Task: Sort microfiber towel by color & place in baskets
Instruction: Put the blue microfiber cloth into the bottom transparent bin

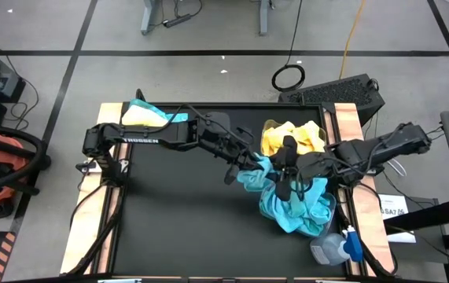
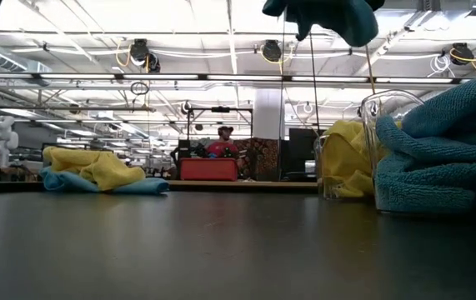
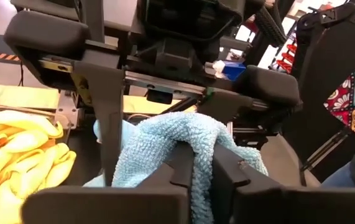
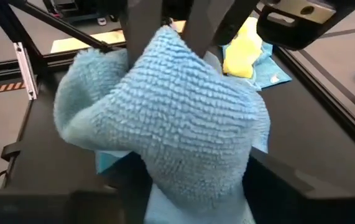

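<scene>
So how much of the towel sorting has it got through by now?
Well along: yellow towels and teal towels already fill two clear bins. In hand: the left gripper grips a teal towel above them, the right is closing on it. Left: a small yellow-and-teal pile at the table's far left corner.

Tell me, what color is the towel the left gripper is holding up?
The held towel is teal-blue, clearest in the right wrist view.

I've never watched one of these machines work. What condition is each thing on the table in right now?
Held teal towel: lifted, gripped by the left gripper.
Left gripper: shut on the held teal towel.
Right gripper: closing on the same towel.
Yellow basket: holds yellow towels.
Teal basket: heaped with teal towels.
Unsorted pile: yellow and teal, waiting at the far-left corner.
Bottle: lying down.
</scene>
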You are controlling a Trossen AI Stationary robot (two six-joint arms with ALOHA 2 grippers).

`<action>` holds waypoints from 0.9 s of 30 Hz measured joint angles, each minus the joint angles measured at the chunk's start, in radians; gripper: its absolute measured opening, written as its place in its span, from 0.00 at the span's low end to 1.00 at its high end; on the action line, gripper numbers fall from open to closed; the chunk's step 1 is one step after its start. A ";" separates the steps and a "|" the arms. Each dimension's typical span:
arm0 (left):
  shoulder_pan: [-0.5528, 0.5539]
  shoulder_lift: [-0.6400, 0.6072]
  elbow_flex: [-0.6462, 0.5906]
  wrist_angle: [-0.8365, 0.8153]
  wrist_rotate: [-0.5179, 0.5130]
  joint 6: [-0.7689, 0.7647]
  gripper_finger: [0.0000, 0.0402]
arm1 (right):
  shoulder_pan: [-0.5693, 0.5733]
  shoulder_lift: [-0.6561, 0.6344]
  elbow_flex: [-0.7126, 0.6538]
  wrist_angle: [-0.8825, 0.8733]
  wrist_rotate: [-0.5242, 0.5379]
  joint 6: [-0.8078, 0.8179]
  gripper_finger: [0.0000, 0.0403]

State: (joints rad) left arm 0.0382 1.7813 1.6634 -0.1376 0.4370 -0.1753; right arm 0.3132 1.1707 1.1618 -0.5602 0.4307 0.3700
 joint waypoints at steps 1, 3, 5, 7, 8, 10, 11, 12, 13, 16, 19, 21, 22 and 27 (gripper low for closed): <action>-0.001 0.000 0.000 0.002 0.000 -0.001 0.09 | 0.000 -0.004 0.000 0.003 -0.006 -0.007 0.47; -0.003 0.000 0.000 0.005 -0.012 -0.002 0.14 | 0.001 -0.013 0.000 0.013 -0.016 -0.017 0.36; -0.008 0.000 0.000 0.005 -0.040 -0.001 0.18 | 0.001 -0.020 0.000 0.010 -0.016 -0.021 0.24; -0.009 0.000 0.000 0.004 -0.070 0.000 0.24 | 0.000 -0.030 0.000 -0.001 -0.018 -0.026 0.11; -0.009 0.000 0.000 0.004 -0.080 0.000 0.27 | 0.000 -0.037 0.000 -0.008 -0.018 -0.026 0.06; -0.009 0.000 0.000 0.003 -0.100 0.000 0.35 | 0.003 -0.052 0.000 -0.030 -0.018 -0.010 0.04; -0.009 0.000 0.000 0.002 -0.102 0.000 0.40 | 0.006 -0.061 0.000 -0.047 -0.018 0.010 0.04; -0.008 0.000 0.000 -0.001 -0.103 0.000 0.45 | 0.011 -0.071 0.001 -0.074 -0.019 0.030 0.05; -0.008 0.000 0.000 -0.003 -0.103 0.000 0.50 | 0.019 -0.081 0.001 -0.104 -0.020 0.049 0.05; -0.008 0.000 0.000 -0.004 -0.106 0.000 0.63 | 0.045 -0.117 0.003 -0.184 -0.085 0.108 0.03; -0.008 0.000 0.000 -0.005 -0.106 -0.002 0.74 | 0.077 -0.146 0.004 -0.280 -0.172 0.183 0.02; -0.008 0.000 0.000 -0.006 -0.106 -0.002 0.78 | 0.104 -0.154 0.004 -0.348 -0.214 0.235 0.02; -0.008 0.000 0.000 -0.006 -0.106 -0.002 0.79 | 0.117 -0.155 0.004 -0.380 -0.232 0.258 0.02; -0.002 0.000 0.000 -0.006 -0.106 -0.002 0.81 | 0.169 -0.128 0.004 -0.518 -0.275 0.320 0.02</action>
State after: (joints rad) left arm 0.0361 1.7813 1.6634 -0.1436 0.3313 -0.1768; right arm 0.4827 1.0425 1.1656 -1.0778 0.1557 0.6901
